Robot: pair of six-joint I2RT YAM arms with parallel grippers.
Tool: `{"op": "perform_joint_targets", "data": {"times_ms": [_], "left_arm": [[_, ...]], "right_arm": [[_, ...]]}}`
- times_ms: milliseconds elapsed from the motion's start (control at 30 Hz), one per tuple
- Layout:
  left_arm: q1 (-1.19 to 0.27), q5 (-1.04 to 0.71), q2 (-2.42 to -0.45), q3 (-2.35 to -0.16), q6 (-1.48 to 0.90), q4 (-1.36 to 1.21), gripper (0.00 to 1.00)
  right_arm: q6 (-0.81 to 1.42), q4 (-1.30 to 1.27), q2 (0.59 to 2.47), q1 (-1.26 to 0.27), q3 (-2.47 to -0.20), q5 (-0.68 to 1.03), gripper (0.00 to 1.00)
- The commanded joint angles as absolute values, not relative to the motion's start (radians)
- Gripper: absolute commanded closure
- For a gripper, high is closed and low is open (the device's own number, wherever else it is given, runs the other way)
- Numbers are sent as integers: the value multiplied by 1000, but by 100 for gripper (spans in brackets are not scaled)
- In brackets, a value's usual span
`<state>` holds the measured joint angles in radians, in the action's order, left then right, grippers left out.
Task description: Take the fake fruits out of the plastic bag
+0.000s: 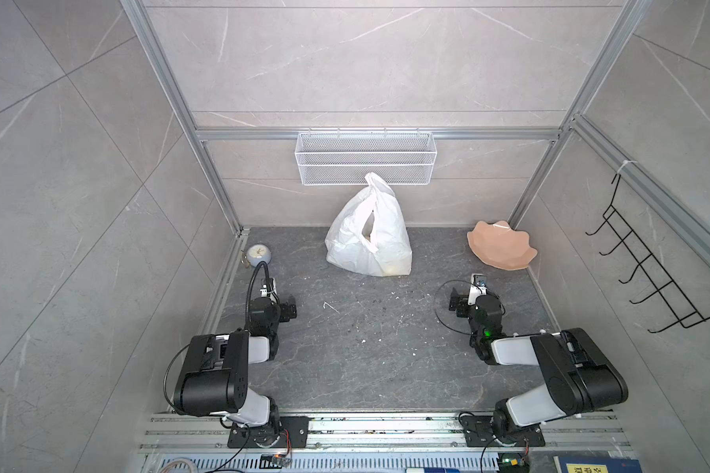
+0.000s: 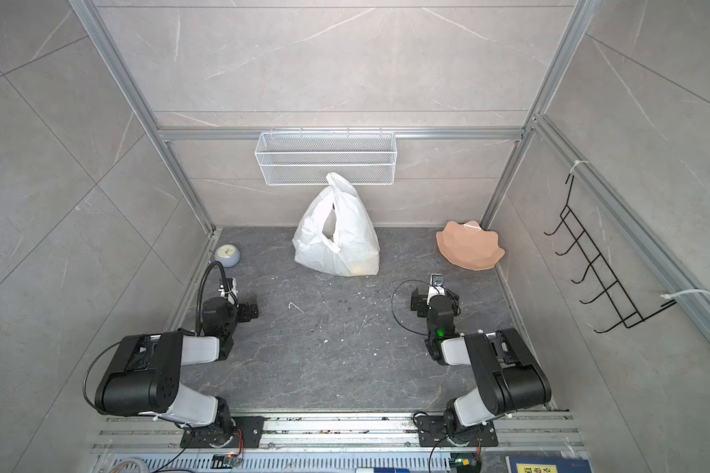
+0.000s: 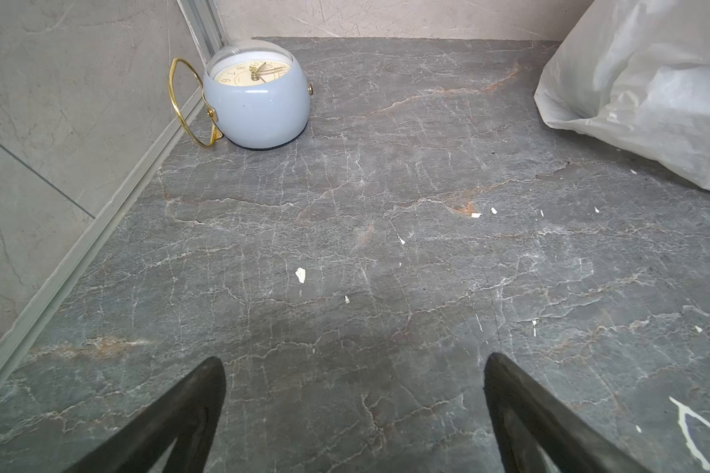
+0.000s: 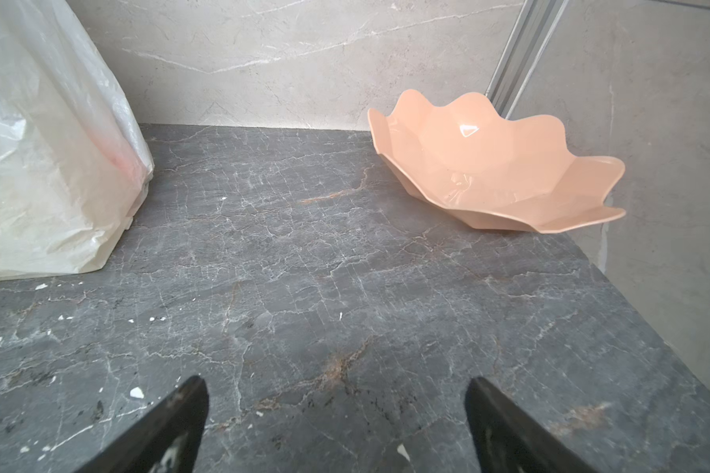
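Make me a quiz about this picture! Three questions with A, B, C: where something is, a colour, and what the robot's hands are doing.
1. Where on the table is the clock?
A. far left corner
B. the middle
C. near right edge

2. What colour is the scalloped plate?
A. blue
B. pink
C. green

3. How are the left gripper and right gripper?
A. both open, empty
B. both shut
C. one open, one shut

Answers: 1 A, it sits in the far left corner in both top views. 2 B, it looks pink. 3 A, each wrist view shows jaws wide apart over bare table.
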<state>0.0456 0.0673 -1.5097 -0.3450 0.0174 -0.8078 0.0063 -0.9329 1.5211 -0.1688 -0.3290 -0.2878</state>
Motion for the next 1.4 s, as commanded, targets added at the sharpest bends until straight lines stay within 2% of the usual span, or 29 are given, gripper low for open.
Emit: {"op": "perform_joint_targets", "data": {"times_ms": [0, 1200, 1367], "left_arm": [[50, 48, -1497, -368, -2, -828, 0], [49, 62, -1495, -359, -2, -842, 0], [14, 115, -1379, -337, 12, -788, 0]], "right_arm": [[7, -939, 1528, -165, -340, -285, 0], [0, -962, 1525, -166, -325, -289, 0], [-52, -1038, 1455, -188, -247, -229, 0]]}}
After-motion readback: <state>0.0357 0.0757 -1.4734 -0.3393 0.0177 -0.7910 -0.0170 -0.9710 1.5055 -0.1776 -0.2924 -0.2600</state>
